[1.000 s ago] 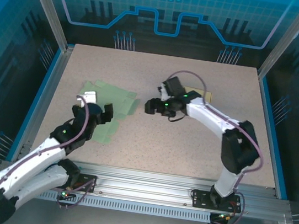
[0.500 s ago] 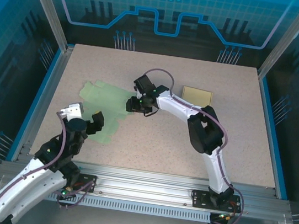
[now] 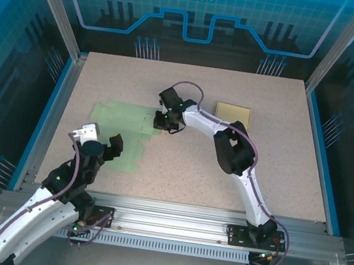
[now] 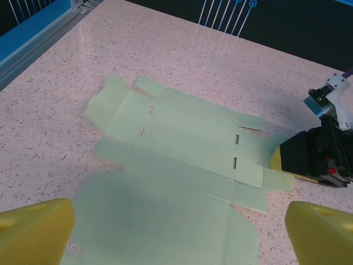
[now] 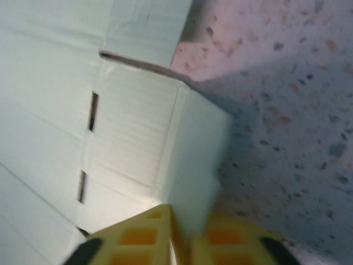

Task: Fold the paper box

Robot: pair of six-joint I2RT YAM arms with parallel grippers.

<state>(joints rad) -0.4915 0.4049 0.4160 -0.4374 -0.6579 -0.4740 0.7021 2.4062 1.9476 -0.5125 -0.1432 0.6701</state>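
Speckled worktop (image 3: pixel 258 164) first. The pale green paper box (image 3: pixel 122 121) lies on it flat and unfolded, left of centre. In the left wrist view the box (image 4: pixel 182 149) runs off the bottom edge. A tan square (image 3: pixel 233 112) sits well apart at the back right, too small to say what it is. The right tool (image 3: pixel 162 122) is still closing on the box's right-hand flap, and its yellow fingers (image 5: pixel 138 243) swallow the paper edge. The left tool (image 3: pixel 102 145) hangs spread wide over the box's near end. It doesn't touch.
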